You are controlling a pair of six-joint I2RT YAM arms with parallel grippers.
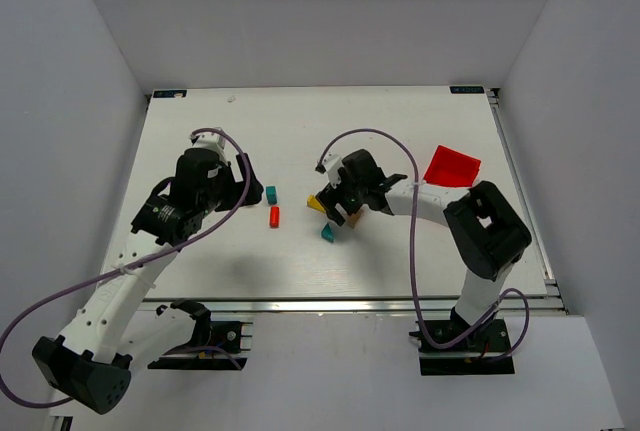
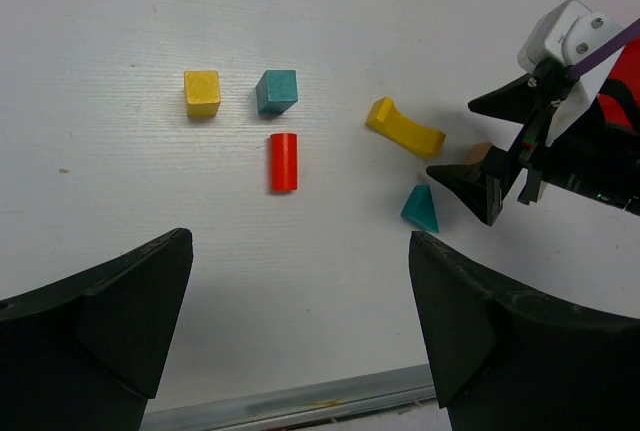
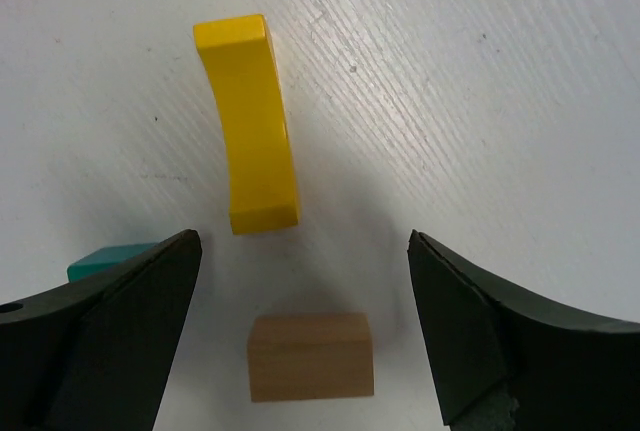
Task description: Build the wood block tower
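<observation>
Tan cube (image 3: pixel 311 356) lying loose between wide-spread fingers of the right gripper (image 3: pixel 301 251), touching neither, yellow arch (image 3: pixel 250 121) just beyond, teal piece (image 3: pixel 105 259), probably the triangle, half hidden by one finger, left gripper (image 2: pixel 300 241) wide too, empty

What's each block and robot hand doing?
Yellow wooden arch: lying on its side.
Tan wooden block: on table, unheld.
Red wooden cylinder: lying down.
Teal wooden triangle: unstacked.
Teal wooden cube: unstacked.
Yellow wooden cube: unstacked.
Left gripper: open, empty.
Right gripper: open, empty.
</observation>
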